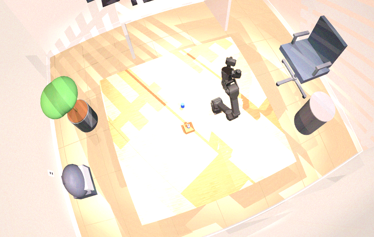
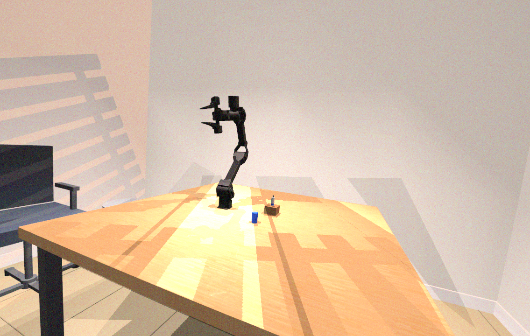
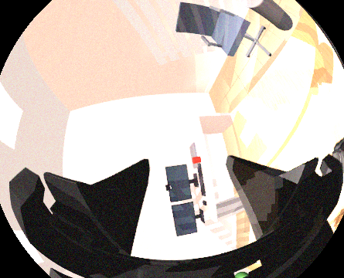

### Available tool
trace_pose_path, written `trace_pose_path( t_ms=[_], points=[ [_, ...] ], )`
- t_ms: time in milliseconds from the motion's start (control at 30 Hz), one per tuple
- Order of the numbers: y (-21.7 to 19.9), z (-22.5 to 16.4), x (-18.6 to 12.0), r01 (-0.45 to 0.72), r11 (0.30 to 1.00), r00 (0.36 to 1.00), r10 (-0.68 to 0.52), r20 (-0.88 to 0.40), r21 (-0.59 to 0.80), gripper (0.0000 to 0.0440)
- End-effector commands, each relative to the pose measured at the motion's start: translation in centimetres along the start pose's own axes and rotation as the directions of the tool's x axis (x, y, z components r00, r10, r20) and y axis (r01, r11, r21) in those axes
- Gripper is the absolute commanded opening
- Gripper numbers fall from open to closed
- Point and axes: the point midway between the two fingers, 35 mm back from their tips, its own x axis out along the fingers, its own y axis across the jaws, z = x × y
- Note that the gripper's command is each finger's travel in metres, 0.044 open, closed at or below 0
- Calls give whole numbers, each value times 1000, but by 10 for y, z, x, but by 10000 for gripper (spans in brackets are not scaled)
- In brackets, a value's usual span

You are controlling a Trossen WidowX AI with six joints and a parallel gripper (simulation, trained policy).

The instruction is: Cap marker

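Walls (image 1: 2,123) (image 2: 342,62) (image 3: 102,69): pale, the left one in the exterior view barred with slatted shadow. Tiled floor beneath.

Desk (image 1: 153,182) (image 2: 216,267) (image 3: 280,89): wood-grained, crossed by darker bands and glare that washes out much of the top view. It gives the small parts a level standing surface.

Office chair (image 1: 327,41) (image 2: 7,184) (image 3: 199,19): off the left side of the desk, exterior view; apparently just furniture.

Arm (image 1: 234,103) (image 2: 233,167): based left of the parts, raised high and bent. Posture probably keeps it away from the loose pieces, but offers no approach to them yet.

End effector (image 1: 230,57) (image 2: 201,115) (image 3: 189,163): fingers well apart, nothing between them, pointing left, one above the other. Opening seems ample for the cap; aim is wrong. It would need to swing round and point down.

Holder block (image 1: 190,131) (image 2: 272,210): flat on the desk, right of the arm. Presumably there to steady the marker against pressing.

Marker (image 1: 188,125) (image 2: 272,201): upright in the block, dark tip up and uncapped, ready to receive the cap from above.

Cap (image 1: 182,105) (image 2: 254,217): blue, upright, on the near side of the block and apart from it. Standing suits a side grip; a careless touch could topple it. Which end is open, cannot tell.
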Motion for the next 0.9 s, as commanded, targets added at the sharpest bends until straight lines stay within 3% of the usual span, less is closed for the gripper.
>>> trace_pose_path(
  t_ms=[0, 867],
  points=[
    [-3, -11, 8, 29, 1000, 999, -29, -34, 2, 324],
    [-26, -76, 40, 195, 981, 961, -194, -199, -14, 323]
  ],
)
